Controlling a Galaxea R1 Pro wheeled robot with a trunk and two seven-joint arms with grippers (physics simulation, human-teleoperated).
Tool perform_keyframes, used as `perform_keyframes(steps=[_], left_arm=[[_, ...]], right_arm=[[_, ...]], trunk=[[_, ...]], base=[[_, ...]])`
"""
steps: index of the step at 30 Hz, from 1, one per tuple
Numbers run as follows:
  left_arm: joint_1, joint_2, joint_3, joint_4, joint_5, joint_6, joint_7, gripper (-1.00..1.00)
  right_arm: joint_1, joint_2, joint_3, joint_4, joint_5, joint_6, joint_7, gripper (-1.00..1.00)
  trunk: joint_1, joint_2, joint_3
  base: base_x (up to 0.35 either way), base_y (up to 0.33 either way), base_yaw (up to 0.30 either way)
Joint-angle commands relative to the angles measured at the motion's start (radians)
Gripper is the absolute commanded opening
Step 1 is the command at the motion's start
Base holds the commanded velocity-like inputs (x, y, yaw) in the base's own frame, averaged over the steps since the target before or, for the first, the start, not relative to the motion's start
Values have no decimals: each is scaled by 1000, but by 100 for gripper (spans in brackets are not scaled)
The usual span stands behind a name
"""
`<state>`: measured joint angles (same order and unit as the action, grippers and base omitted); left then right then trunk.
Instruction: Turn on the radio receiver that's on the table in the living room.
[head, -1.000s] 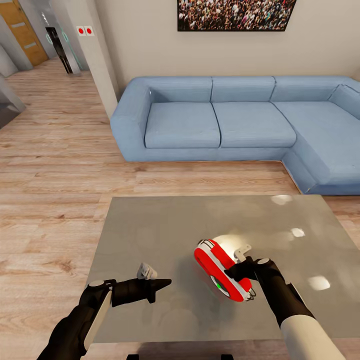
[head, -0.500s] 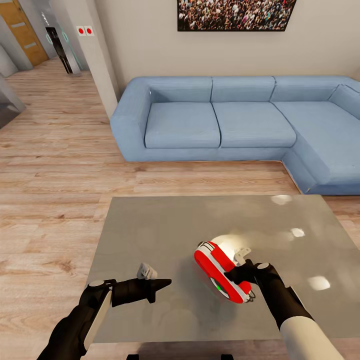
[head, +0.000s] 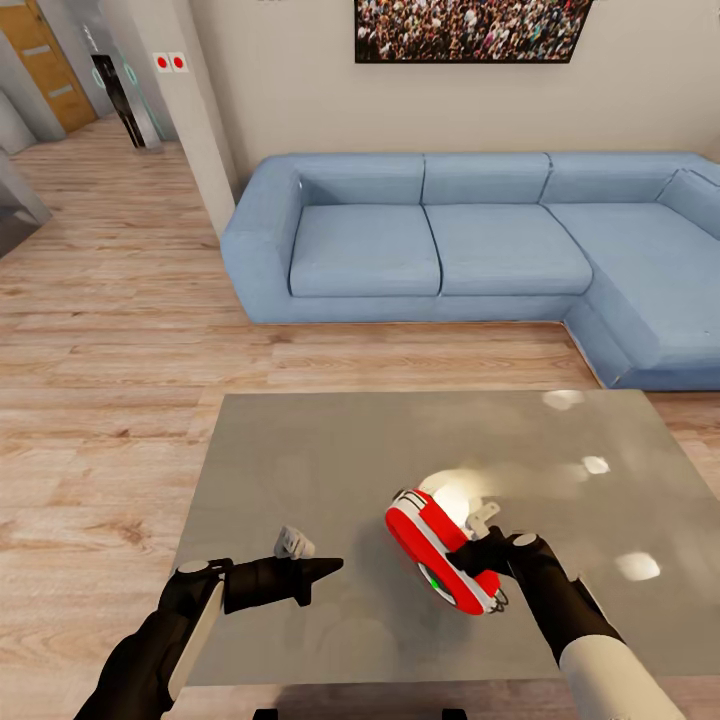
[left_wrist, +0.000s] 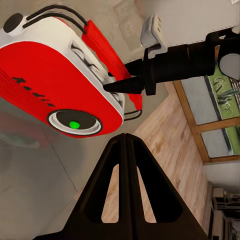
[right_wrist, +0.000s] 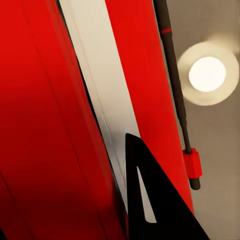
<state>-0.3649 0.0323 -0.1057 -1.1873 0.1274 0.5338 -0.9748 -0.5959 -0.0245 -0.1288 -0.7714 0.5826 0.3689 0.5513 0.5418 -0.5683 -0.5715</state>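
Note:
The red radio receiver (head: 432, 545) with its white trim band is held tilted just above the grey table (head: 300, 450), near the front right. A green light glows in its round dial (left_wrist: 74, 124). My right gripper's fingers are around the radio's handle, holding it. In the left wrist view the same right gripper (left_wrist: 109, 87) holds the radio receiver (left_wrist: 45, 75) at its top edge. The thin wire handle (right_wrist: 175, 100) runs beside the body. My left gripper (head: 335, 566) is shut and hovers over the table to the left of the radio, apart from it.
A blue L-shaped sofa (head: 430, 250) stands behind the table, under a framed crowd picture (head: 470, 30). Light wood floor (head: 110, 400) surrounds the table. Lamp reflections (head: 595, 465) glare on the glossy top. A hallway with a wooden door (head: 45, 60) opens at the far left.
The right gripper has drawn slightly nearer to me, and the radio has shifted and turned a little with it. The left arm has stayed still.

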Motion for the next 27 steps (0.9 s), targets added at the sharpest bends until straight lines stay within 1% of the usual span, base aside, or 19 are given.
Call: perform_keyframes(steps=[1, 8, 9, 13, 27], left_arm=[[0, 0, 0, 0, 0, 0, 0, -100], [0, 0, 0, 0, 0, 0, 0, -100], [0, 0, 0, 0, 0, 0, -1, -100], [0, 0, 0, 0, 0, 0, 0, -100], [0, 0, 0, 0, 0, 0, -1, -100]], right_arm=[[1, 0, -2, 8, 2, -5, -3, -100], [1, -2, -6, 15, 2, -10, -7, -100], [1, -2, -6, 15, 2, -10, -8, 100], [1, -2, -18, 15, 2, -13, -8, 100], [1, -2, -18, 15, 4, -13, -7, 100]], trunk=[[0, 0, 0], [0, 0, 0], [0, 0, 0], [0, 0, 0], [0, 0, 0]], base=[[0, 0, 0], [0, 0, 0], [0, 0, 0], [0, 0, 0], [0, 0, 0]])
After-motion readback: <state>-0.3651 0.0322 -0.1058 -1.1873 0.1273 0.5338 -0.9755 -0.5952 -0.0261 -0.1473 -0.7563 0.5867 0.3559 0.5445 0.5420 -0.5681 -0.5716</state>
